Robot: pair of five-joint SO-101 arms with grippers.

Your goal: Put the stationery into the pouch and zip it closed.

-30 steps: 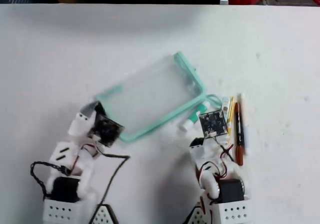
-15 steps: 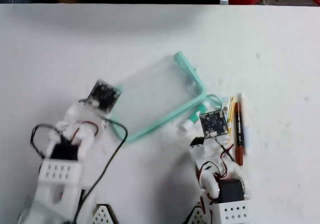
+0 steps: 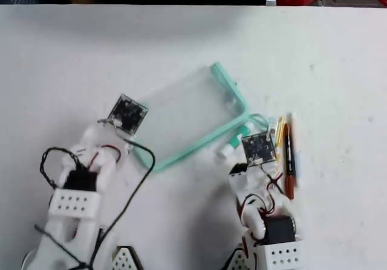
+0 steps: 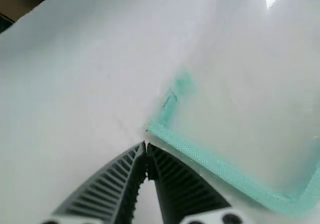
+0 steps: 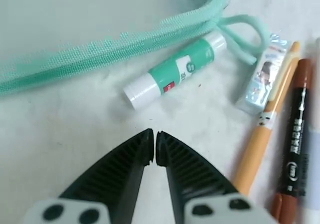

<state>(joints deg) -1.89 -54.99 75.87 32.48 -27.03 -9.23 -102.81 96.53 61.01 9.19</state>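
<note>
The left gripper is closed, its ribbed jaws meeting at the tips with nothing between them. It points down at the table, tips just beside a corner of the pouch; contact with the teal trim cannot be made out. In the high view the left arm stretches forward from its base at the near left edge, angled to the right, with its wrist over the pouch's near-left corner.

The right gripper is also closed on nothing, jaws pressed together at the tips. It hangs over bare table, aimed towards the glue stick, which lies near but apart from the tips, just beside the pouch's teal edge. The right arm is folded close above its base, its wrist just off the pouch's near-right corner.

The pouch lies flat and slanted mid-table, clear with teal trim. A teal loop trails from its corner beside the glue stick's cap end. Next to the loop sits a small pale-blue packet, then an orange pen and a brown marker, side by side. All four items lie on the table outside the pouch, at its right end.
</note>
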